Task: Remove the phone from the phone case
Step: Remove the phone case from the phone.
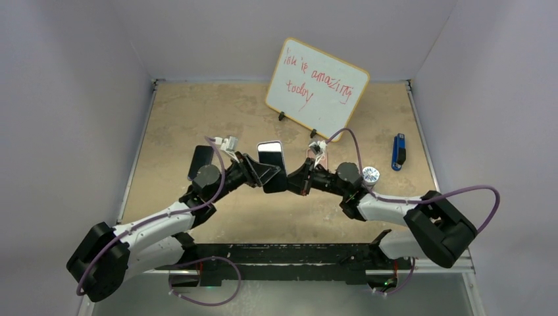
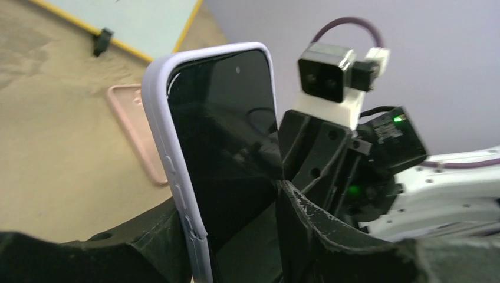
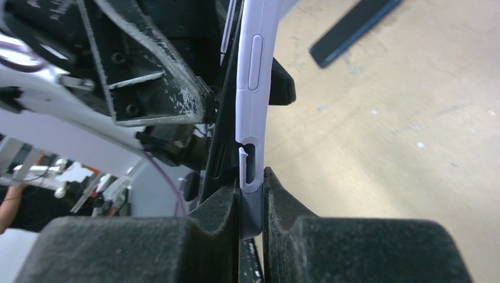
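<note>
While both arms meet above the middle of the table (image 1: pixel 171 112), in front of the whiteboard (image 1: pixel 316 85) standing at its far edge, the work is at the prising stage, with nothing freed yet. The left gripper (image 1: pixel 262 174) has its fingers opening loosely around the cased handset, one pad on the dark screen's side and one behind. The right gripper (image 1: pixel 297 179) pinches an end of the phone case (image 3: pixel 255 88), the lavender rim squeezed between its two pads. The phone (image 2: pixel 230 147) is held up in the air, apparently fully seated inside the rim. I judge the next move calls for one gripper to hold firm while the other peels a corner of the rim off the glass, without twisting the handset loose. A pink case (image 2: pixel 132 127) lies on the table towards the far edge, and a blue object (image 1: pixel 399 151) lies near the right edge.
</note>
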You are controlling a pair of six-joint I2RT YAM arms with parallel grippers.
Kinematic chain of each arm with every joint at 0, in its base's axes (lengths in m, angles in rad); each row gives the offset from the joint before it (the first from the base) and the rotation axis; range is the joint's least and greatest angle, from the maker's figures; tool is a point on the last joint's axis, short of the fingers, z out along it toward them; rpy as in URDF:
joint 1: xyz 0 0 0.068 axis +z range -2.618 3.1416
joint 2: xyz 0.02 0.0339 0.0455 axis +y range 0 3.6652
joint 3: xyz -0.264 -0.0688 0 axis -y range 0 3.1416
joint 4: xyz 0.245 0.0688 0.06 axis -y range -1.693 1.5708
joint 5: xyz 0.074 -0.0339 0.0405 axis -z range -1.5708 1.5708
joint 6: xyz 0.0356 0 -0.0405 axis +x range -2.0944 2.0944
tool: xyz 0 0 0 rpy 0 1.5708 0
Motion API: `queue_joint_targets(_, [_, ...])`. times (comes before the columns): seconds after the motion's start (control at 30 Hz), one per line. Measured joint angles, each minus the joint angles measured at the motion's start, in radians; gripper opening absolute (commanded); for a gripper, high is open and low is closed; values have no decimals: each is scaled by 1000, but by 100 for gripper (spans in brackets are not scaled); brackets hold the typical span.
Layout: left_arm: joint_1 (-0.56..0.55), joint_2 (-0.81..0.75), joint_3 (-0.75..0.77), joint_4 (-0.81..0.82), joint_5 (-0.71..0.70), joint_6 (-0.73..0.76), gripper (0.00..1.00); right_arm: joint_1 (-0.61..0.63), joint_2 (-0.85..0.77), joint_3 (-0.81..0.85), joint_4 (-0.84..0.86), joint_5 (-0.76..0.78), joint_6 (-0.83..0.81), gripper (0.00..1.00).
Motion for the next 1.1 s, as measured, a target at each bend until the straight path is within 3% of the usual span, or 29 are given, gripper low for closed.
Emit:
queue_joint_targets(0.37, [-26,57,150,-392,-166,253,66,0,63,-26,-84,145,-60,0])
queue_joint_targets(0.7, [-71,-5,158,-561,-331,492,72,-1,100,-16,-224,283,2,0])
queue_joint_targets(0.87, [-171,-21,159,-568,-404,609,72,-1,100,11,-278,301,43,0])
queue_joint_targets(1.1, [-430,46,179,-550,-567,808,73,-1,105,18,-294,301,87,0])
